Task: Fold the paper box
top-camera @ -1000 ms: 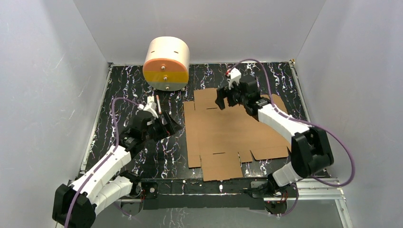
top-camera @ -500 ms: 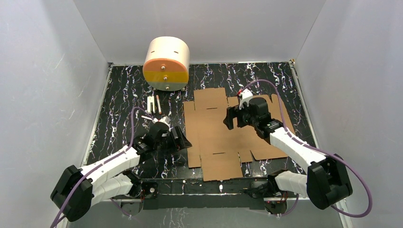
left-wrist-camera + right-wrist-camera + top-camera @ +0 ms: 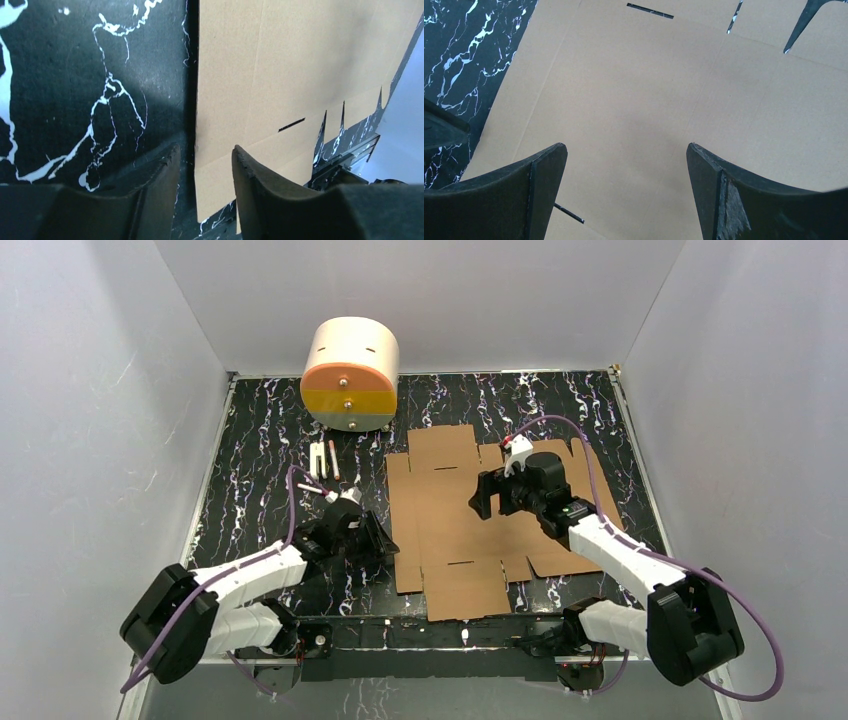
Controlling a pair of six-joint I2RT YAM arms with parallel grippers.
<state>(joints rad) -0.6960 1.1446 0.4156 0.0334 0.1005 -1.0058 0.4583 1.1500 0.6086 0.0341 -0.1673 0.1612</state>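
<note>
The paper box [image 3: 470, 530] lies flat and unfolded on the black marbled table, a brown cardboard sheet with flaps and slots. My left gripper [image 3: 386, 540] is low at the sheet's left edge. In the left wrist view the paper box [image 3: 300, 65] has its edge running between the fingers: my left gripper [image 3: 205, 147] is partly open, one finger over the table, the other over the cardboard. My right gripper [image 3: 484, 502] hovers above the sheet's far middle. In the right wrist view my right gripper [image 3: 626, 145] is wide open over the bare paper box [image 3: 639, 90], holding nothing.
A cream cylinder [image 3: 350, 375] with an orange and yellow front stands at the back left. Some small pens [image 3: 323, 458] lie on the table [image 3: 250, 440] left of the sheet, and one more small white piece [image 3: 310, 489] just behind my left wrist. White walls enclose the table.
My left gripper has moved nearer and rightward to the sheet's left edge, and its jaws have narrowed. My right gripper has come back from the far flap to above the sheet's far middle.
</note>
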